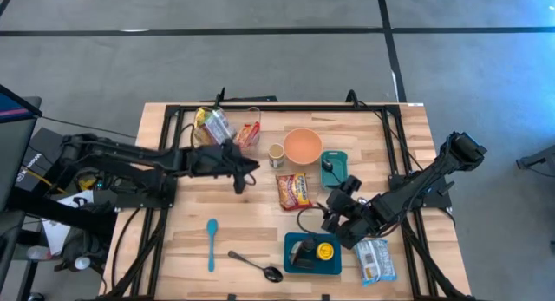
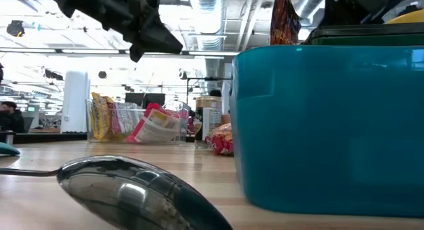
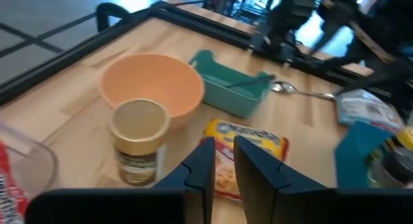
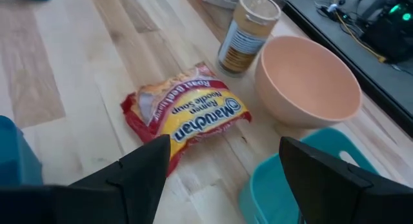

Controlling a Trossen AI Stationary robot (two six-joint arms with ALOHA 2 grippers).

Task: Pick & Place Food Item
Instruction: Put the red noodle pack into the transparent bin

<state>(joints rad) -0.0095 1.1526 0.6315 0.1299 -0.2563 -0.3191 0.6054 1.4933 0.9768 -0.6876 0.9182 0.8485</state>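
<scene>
Hovering above the desk (image 1: pixel 182 223) beside the clear bin (image 1: pixel 227 126) of snack packets, the left end effector (image 1: pixel 251 167) has its fingers narrowed to a slim gap with nothing between them, probably because it has just released or not yet reached a packet. Across the desk, the right end effector (image 1: pixel 332 216) hangs wide and empty, pointed at the ramen packet (image 1: pixel 294 190), which lies flat between the jar (image 1: pixel 276 155), the bowl (image 1: pixel 303 146) and the teal tray (image 1: pixel 335 169), likely its next pick.
</scene>
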